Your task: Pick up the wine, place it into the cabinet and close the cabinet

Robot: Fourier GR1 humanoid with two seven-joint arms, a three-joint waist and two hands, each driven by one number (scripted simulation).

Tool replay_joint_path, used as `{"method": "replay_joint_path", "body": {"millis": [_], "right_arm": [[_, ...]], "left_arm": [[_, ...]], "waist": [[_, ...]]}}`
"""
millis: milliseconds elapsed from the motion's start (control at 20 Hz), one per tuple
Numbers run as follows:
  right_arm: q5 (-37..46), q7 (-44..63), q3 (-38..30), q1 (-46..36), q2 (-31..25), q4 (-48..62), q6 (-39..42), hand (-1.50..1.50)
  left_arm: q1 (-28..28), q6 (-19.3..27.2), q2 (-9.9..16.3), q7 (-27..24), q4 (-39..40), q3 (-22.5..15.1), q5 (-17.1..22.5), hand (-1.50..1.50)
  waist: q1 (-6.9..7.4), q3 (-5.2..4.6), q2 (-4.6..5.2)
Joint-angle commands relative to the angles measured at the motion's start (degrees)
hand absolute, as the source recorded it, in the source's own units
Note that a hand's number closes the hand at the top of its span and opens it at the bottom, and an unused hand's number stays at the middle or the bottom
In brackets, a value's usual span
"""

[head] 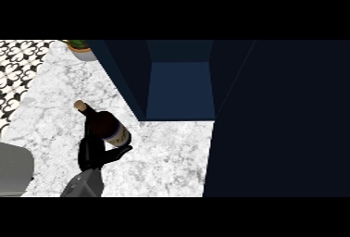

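We hold our left hand open beside the wine bottle, which still stands upright on the marble counter. The bottle stands left of the open cabinet, whose door stands wide for entry.

A potted plant stands on the marble counter beside patterned tiles.

Grey forearm, glossy black hand
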Motion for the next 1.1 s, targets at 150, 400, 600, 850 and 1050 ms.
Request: {"method": "replay_joint_path", "body": {"millis": [150,400,600,850,1050], "right_arm": [[-3.5,-1.1,0.4,5.5,0.0,-6.0,1.8,-1.50],[0.3,5.6,3.9,1.8,1.5,-7.9,-1.9,-1.50],[-7.1,1.0,-4.7,0.3,-1.5,-2.5,2.2,-1.50],[-2.9,2.0,0.5,2.1,0.8,-3.8,1.1,-1.50],[-4.1,-0.9,-1.2,6.6,0.6,-5.4,2.7,-1.50]], "left_arm": [[-4.3,-0.7,-0.1,-3.7,6.6,0.1,-0.9,-1.50],[-7.4,2.9,-1.3,-8.8,9.5,1.7,-0.7,-1.50],[-7.4,0.0,-0.6,-8.3,9.8,2.9,1.4,1.50],[-8.1,-2.0,-0.9,-5.6,9.1,2.7,2.9,1.50],[-9.5,-3.4,-1.1,-6.4,11.1,2.0,2.8,1.50]], "waist": [[-0.07,0.03,-0.01],[-0.18,-0.03,-0.01],[0.07,0.02,0.04],[0.13,0.01,-0.02],[-0.09,0.02,0.01]]}}
